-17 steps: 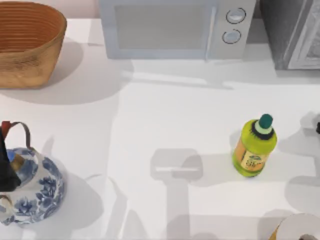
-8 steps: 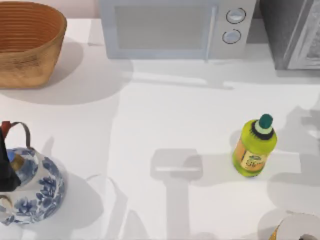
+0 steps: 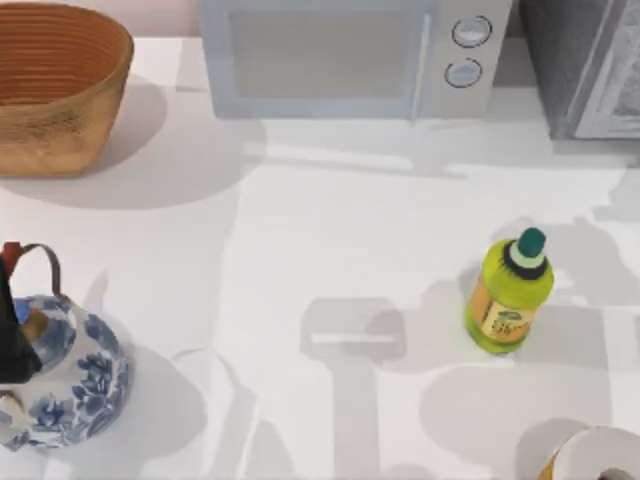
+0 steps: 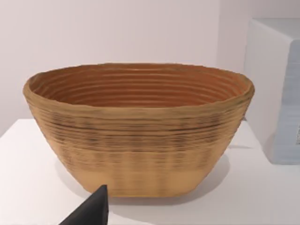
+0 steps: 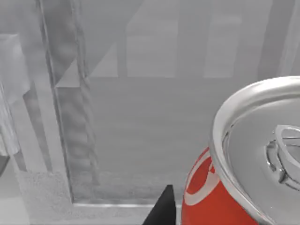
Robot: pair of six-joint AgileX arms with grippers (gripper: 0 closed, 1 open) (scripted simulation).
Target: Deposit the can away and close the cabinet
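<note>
The red can (image 5: 206,197) with a silver lid (image 5: 262,140) fills the near corner of the right wrist view. My right gripper (image 5: 211,218) is shut on the can, and one dark fingertip (image 5: 163,211) shows beside it. Straight ahead of the can is the grey cabinet's open inside (image 5: 154,117), with its frame post (image 5: 65,103) to one side. In the top view the cabinet (image 3: 585,70) stands at the back right corner. My left arm (image 3: 10,340) is parked at the left edge beside the teapot, and one of its fingertips (image 4: 91,211) shows in its wrist view.
A woven basket (image 3: 55,85) sits at the back left and a microwave (image 3: 350,55) at the back middle. A green bottle (image 3: 510,295) stands right of centre. A blue-and-white teapot (image 3: 65,375) is at the front left, and a white roll (image 3: 595,458) at the front right.
The right gripper's dark tip has left the top view's right edge. Its shadow has slid across the table towards the cabinet at the back right. The left arm has not moved.
</note>
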